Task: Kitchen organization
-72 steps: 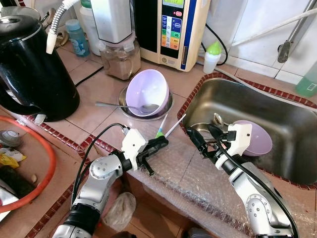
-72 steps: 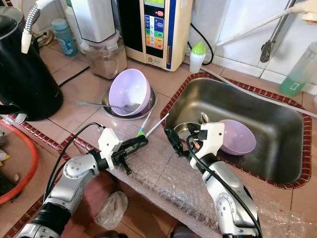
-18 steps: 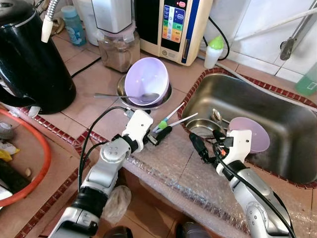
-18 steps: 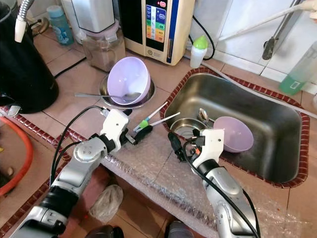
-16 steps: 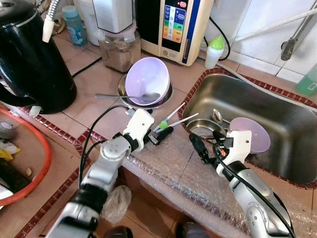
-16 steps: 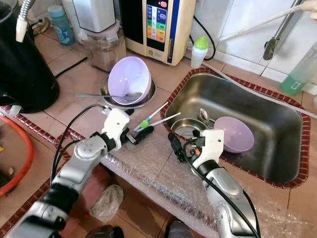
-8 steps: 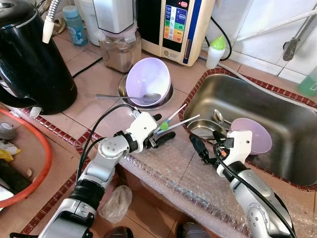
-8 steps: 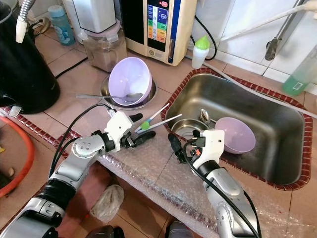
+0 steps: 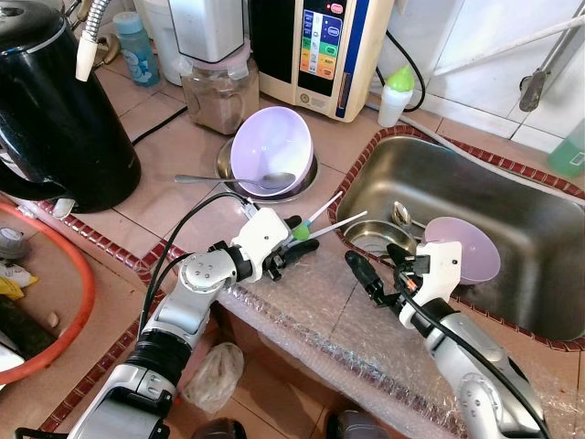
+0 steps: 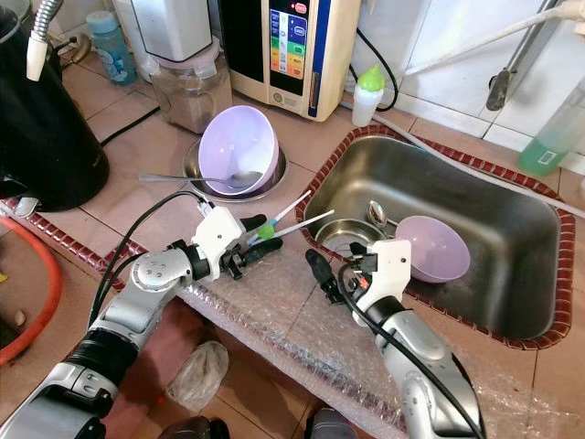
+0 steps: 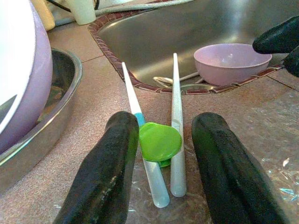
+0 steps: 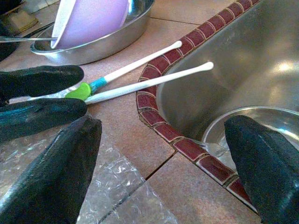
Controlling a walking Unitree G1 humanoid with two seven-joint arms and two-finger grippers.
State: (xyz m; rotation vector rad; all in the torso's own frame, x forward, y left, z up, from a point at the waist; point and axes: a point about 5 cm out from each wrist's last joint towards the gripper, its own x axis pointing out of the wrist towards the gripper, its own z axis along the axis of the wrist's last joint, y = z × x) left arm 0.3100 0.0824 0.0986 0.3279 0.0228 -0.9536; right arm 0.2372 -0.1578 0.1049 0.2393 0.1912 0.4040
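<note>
Straddling two white sticks (image 11: 174, 126), left gripper (image 11: 161, 154) jaws apart, two lilac bowls (image 9: 271, 151).

— What's the room like?
— A kitchen: a surface (image 9: 174, 197) of pinkish-brown tiles edged with dark red mosaic trim (image 9: 110, 251), its front edge wrapped in bubble wrap (image 9: 320, 315). A steel sink (image 9: 539, 229) is set into it.
— And behind?
— A white tiled wall (image 9: 475, 37), daylit. Below the front edge, reddish floor tiles (image 9: 274, 402)
</note>
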